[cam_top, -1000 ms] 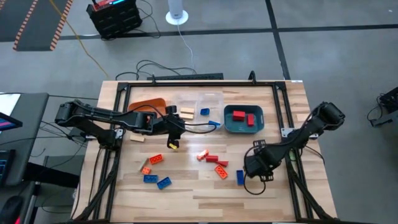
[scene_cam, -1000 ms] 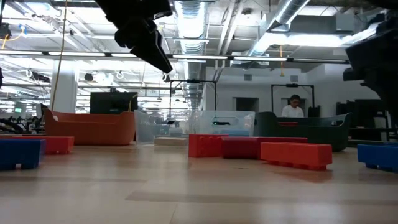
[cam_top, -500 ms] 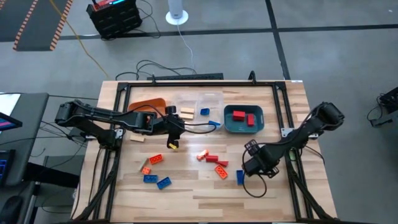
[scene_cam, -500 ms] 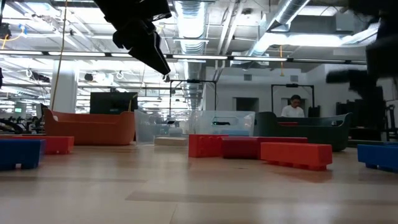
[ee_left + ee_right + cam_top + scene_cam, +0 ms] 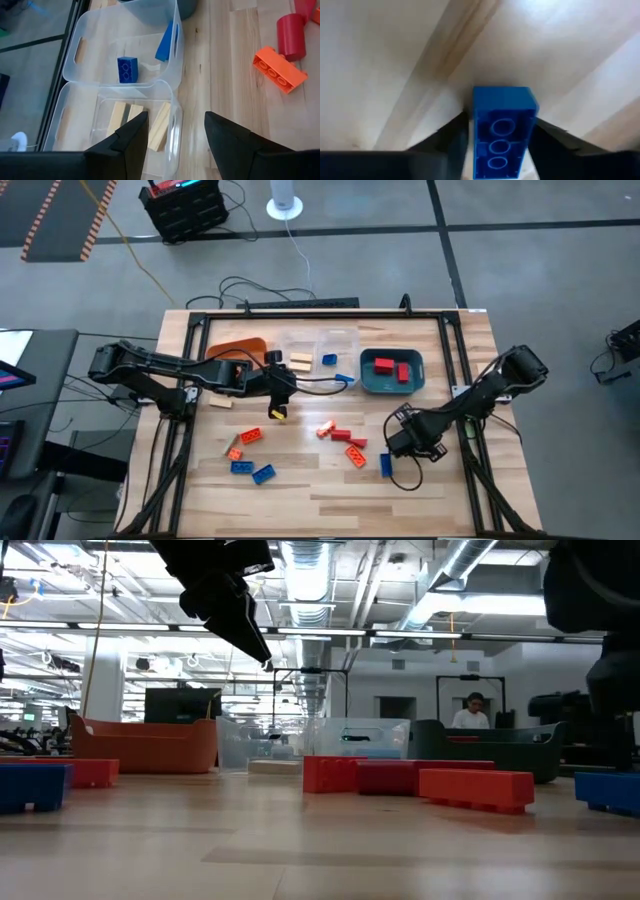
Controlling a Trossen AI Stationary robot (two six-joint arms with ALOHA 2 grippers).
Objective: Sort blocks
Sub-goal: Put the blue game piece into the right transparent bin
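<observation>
The right gripper [image 5: 392, 452] now sits lower and closer to the blue block [image 5: 386, 465], its fingers [image 5: 451, 141] flanking that block on either side.

Robotics lab; exposed ceiling ducts [image 5: 305, 575]; concrete floor [image 5: 540, 270].

Table [image 5: 330, 480] – pale planked wood, matt; blue block [image 5: 502, 132] – glossy plastic.

left arm [image 5: 160, 368]: showing dark, jointed links trailing black cable
right arm [image 5: 480, 395]: wearing matte black housings
fingers [image 5: 227, 140]: looking black, wedge-shaped
</observation>
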